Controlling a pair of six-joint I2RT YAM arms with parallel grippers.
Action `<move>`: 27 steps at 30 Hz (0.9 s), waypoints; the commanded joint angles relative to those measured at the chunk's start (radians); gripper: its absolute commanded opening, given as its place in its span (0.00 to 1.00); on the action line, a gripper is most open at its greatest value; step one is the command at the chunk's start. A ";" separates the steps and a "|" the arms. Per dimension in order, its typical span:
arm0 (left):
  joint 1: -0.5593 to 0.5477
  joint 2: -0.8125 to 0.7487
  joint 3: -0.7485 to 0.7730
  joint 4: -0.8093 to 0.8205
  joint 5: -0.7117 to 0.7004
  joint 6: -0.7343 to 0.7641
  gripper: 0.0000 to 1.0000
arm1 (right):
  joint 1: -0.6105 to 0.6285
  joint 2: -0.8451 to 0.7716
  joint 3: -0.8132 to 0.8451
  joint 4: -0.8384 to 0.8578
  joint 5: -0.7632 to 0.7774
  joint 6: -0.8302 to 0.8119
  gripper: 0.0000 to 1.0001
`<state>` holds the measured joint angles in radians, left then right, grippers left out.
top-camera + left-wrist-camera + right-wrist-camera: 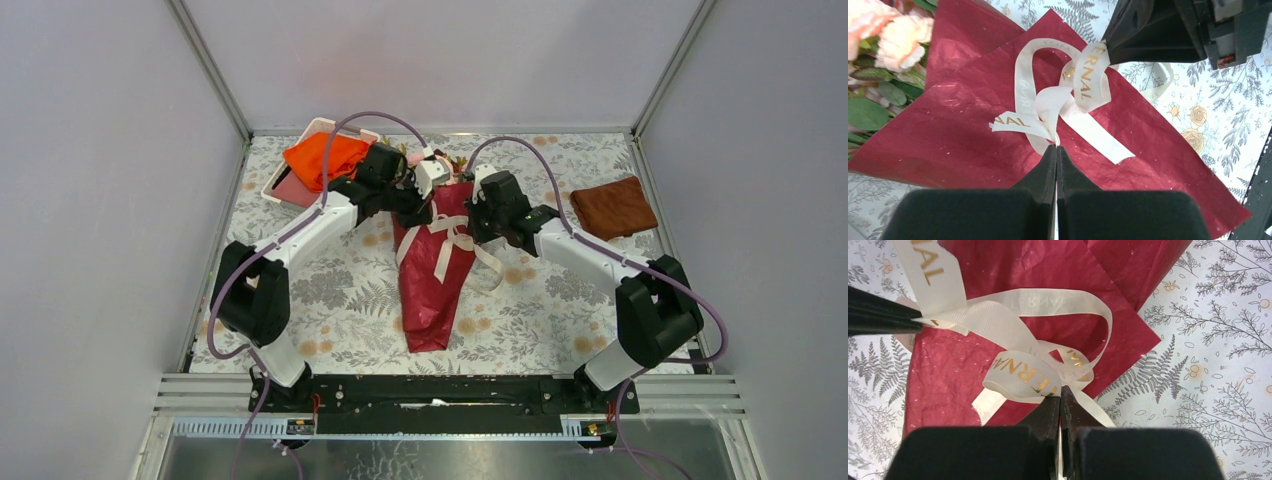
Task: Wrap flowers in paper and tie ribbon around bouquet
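On the red paper (430, 290), the left gripper (1056, 149) and the right gripper (1061, 392) each pinch the ribbon (1088, 75), which seems soft and slippery, best held near where it is tied.

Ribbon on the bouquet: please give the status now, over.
Left gripper, right gripper: both shut on ribbon. Ribbon looped loosely over paper, flowers wrapped. Orange cloth, brown cloth well aside.

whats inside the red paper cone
At its open end pink roses and leaves poke out; the stems inside are hidden by the paper. The cream ribbon lies across its outside.
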<state>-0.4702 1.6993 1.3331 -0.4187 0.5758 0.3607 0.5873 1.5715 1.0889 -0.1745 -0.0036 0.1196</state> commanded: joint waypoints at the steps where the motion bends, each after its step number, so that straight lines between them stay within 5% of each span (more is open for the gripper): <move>1: 0.018 -0.027 0.078 -0.043 -0.002 0.010 0.00 | -0.037 -0.065 -0.005 0.038 -0.135 -0.003 0.00; 7: 0.106 -0.051 0.122 -0.054 0.048 -0.106 0.00 | -0.102 -0.089 -0.043 0.089 -0.220 0.052 0.00; 22: 0.171 -0.106 -0.001 -0.030 0.069 -0.127 0.00 | -0.116 0.070 -0.009 0.163 -0.309 0.177 0.00; 27: 0.208 -0.139 0.027 0.010 0.118 -0.293 0.00 | -0.116 0.085 -0.033 0.232 -0.359 0.213 0.00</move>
<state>-0.2943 1.6176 1.3361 -0.4583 0.6327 0.2245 0.4709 1.6608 1.0458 -0.0395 -0.2970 0.2882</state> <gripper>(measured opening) 0.005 0.012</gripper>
